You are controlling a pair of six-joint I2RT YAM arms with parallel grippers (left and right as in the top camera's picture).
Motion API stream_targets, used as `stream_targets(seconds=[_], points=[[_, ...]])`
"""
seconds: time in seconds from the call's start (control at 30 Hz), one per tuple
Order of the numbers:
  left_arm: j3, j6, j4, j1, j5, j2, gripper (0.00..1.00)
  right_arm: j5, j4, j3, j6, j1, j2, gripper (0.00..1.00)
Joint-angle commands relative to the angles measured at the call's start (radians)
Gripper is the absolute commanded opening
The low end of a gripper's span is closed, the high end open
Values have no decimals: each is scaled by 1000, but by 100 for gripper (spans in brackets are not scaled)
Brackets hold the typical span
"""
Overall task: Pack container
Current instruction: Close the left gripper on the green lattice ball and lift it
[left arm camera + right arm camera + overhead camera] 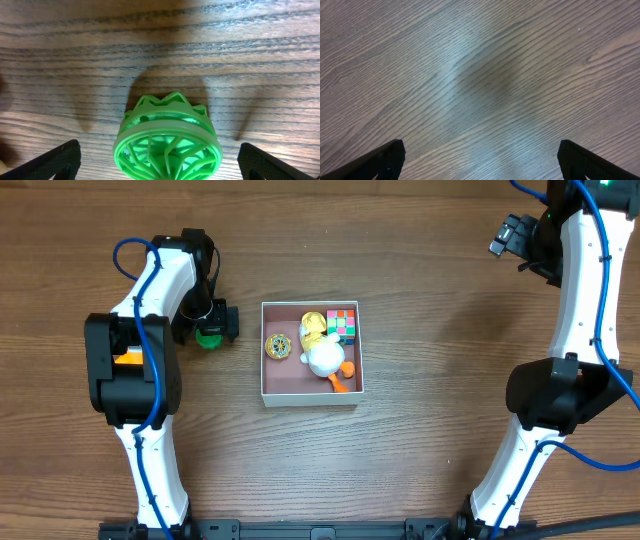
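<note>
Step in hand: judged to be picking up the green lattice toy (167, 142) for packing into the box (290, 382).
Left end effector (164, 165): fingers spread wide, one on each side of the toy. The wrist view shows a gap on both sides and no contact.
Right end effector (480, 162): fingers apart with nothing between them, over bare counter (430, 440) at the far right, well apart from the box.
Box location: middle of the counter, near the green toy on its right but not touching it.
Box contents: a puzzle cube (341, 324) in the far right corner, a duck toy (325, 356) beside it, and a gold disc (279, 346) by the left wall.
Free space: the near left part of the floor looks bare.
Handling advice: centre the fingers on the toy's widest ring. Close gently, since the open ribs may flex or slip. Lift above the box wall before crossing, and set the toy down on the bare patch.
Cut off: the wrist frame cuts off at most the bottom edge of the green toy.
Covered: from overhead, the end effector hides most of the toy.
Unclear: whether the fingertips reach the counter, and what the gold disc actually is.
</note>
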Motion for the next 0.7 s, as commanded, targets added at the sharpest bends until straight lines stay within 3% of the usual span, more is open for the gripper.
stream_targets(seconds=[0.0, 0.67], points=[[-4, -13, -4, 6, -6, 13, 100, 14, 5, -3, 4, -1, -22, 100], [-4, -14, -27, 6, -9, 13, 100, 14, 5, -3, 4, -1, -22, 100]])
